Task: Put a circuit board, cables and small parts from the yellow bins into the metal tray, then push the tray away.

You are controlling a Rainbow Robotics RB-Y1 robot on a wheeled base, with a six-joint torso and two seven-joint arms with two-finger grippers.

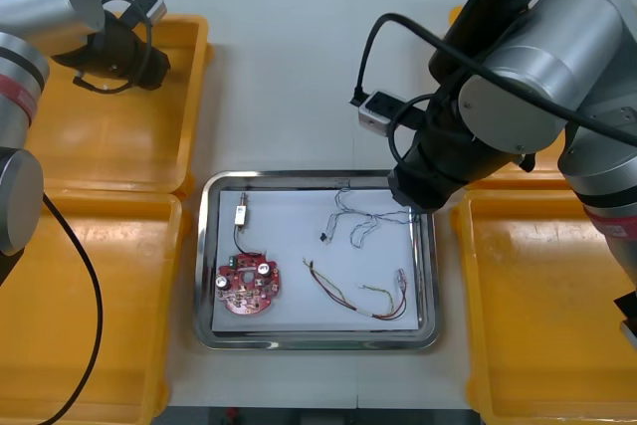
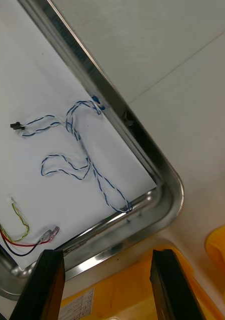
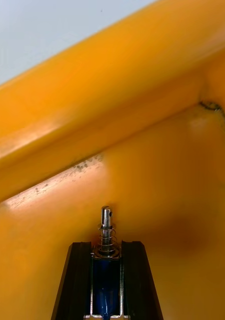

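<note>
Picking small metal part [image 3: 107,225] seems step in hand: part pinched btw left gripper [image 3: 107,248] fingers, low in far-left yellow bin [image 3: 142,125]. Next prob: lifted clear of bin wall, carried to metal tray [image 1: 204,276], dropped on bare spot. Part = blue body, spring + pin on top. Other side: right gripper [image 2: 108,255] spread, empty, by tray's right edge.

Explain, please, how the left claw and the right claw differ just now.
The left claw is shut on a small metal part; the right claw is open, holding nothing. The left claw is inside a yellow bin; the right claw hangs at a corner of the metal tray. Both have black fingers.
</note>
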